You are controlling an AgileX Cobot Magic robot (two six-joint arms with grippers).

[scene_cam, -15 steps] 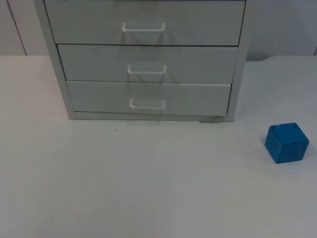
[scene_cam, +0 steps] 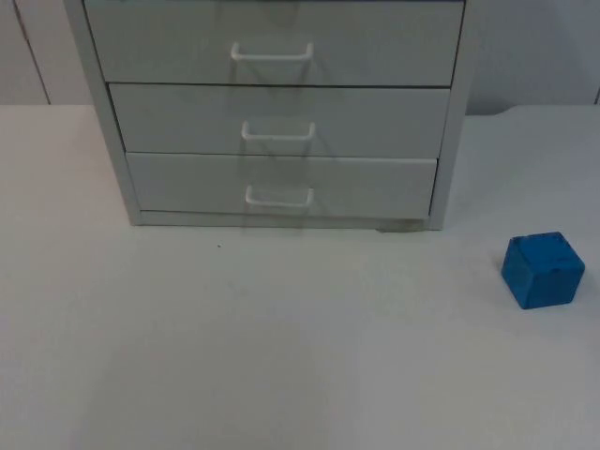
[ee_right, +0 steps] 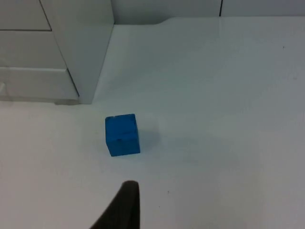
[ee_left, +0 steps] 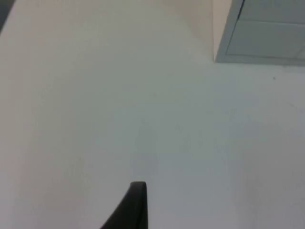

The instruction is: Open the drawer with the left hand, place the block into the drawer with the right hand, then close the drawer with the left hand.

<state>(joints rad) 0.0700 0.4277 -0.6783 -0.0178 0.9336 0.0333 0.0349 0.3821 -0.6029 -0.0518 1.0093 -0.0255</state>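
Reaching for the wrong handle looks like the chief risk here: the pale grey three-drawer cabinet [scene_cam: 277, 112] carries three near-identical white bar handles stacked closely, and the lowest one [scene_cam: 278, 197] sits just above the white table top [scene_cam: 281, 356], so a left gripper coming in low could scrape the surface or hook the middle handle [scene_cam: 277, 132] instead. All three drawers appear shut, so the opening step is not yet done. A second risk, as I judge it, is the small blue cube-shaped block [scene_cam: 543, 270]: it rests on the table well off to the cabinet's right and sits slightly turned, so a grasp not squared to its faces could nudge it away. The left gripper [ee_left: 131, 210] hovers over bare table near the cabinet's front corner, touching nothing; one black fingertip shows, and I cannot tell how wide its fingers stand. The right gripper [ee_right: 123, 207] hangs above the table near the block, apart from it, holding nothing; its opening cannot be judged either.
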